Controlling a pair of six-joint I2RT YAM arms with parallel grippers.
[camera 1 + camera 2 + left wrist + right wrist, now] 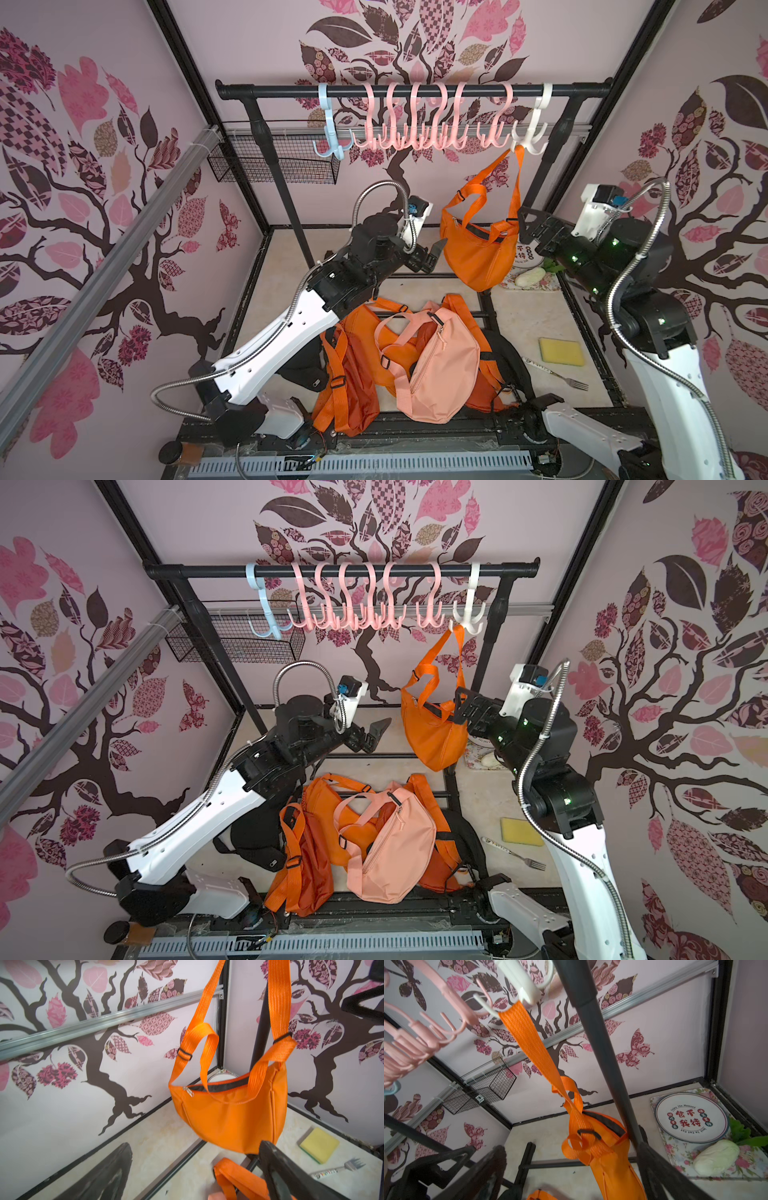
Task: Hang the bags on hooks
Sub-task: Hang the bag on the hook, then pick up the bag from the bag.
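- The orange bag (478, 253) hangs in the air by its strap (516, 178); the strap loops over one prong of the white hook (527, 139) near the end of the black rail (415, 90); the bag is up off the bench (536, 320), close beside the rack's black leg (550, 166).
- The left claw (436, 253) is just beside the bag on one side; its jaws stand wide apart and hold nothing.
- The right claw (527, 226) is just beside the bag on the other side; its jaws are wide apart too, with nothing in them.
- I think the bag is light; it looks empty, and its top is open so the dark inside shows; the cloth is thin and soft, so it should sag and fold when touched.
- The body looks smooth, so I think it could slide out of a pinch; a drop would not break it.
- The strap is flat, rough and woven; I think that is the best place to take hold, high up near the top of the loop.
- More bags lie in a heap on the bench, a pink bag (440, 365) on top of orange ones (353, 365); their straps cross over, so I think pulling one may drag another along.
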